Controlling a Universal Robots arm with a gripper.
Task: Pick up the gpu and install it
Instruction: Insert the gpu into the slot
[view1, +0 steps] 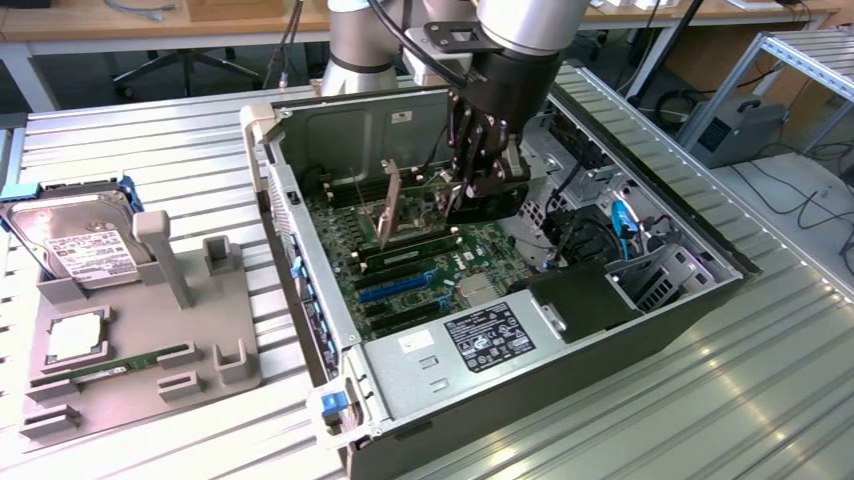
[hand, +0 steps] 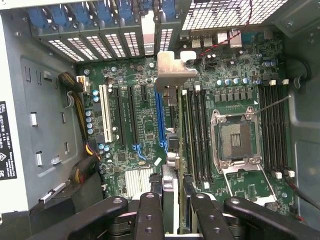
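Ribbed metal table (view1: 160, 150) carries an open case (view1: 601, 370) lying on its side, with desks and cables behind. In the exterior view the arm reaches down into the case and the claw (view1: 481, 195) hangs over the motherboard (view1: 414, 280). The gpu (view1: 424, 195) stands on edge in the claw's grip. It runs from the fingers out to its bracket (view1: 388, 205), which sits at the end far from the claw. Well away from the claw, outside the case, a grey tray (view1: 134, 395) holds a drive (view1: 80, 250), a chip (view1: 74, 335) and a memory stick (view1: 127, 365).

In the wrist view the claw (hand: 172, 220) is narrowed on the gpu (hand: 170, 95), with dark fingers (hand: 150, 215) pressed to either face of the card. The card is seen edge-on, reaching straight ahead of the fingers to the silver bracket (hand: 175, 70), near the slot covers (hand: 100, 45) at the case's rear wall. A blue slot (hand: 159, 110) runs just beside the card's edge, below the claw. I cannot tell whether the card is seated in a slot. The empty processor socket (hand: 236, 142) lies off to one side of the claw, past the memory slots.
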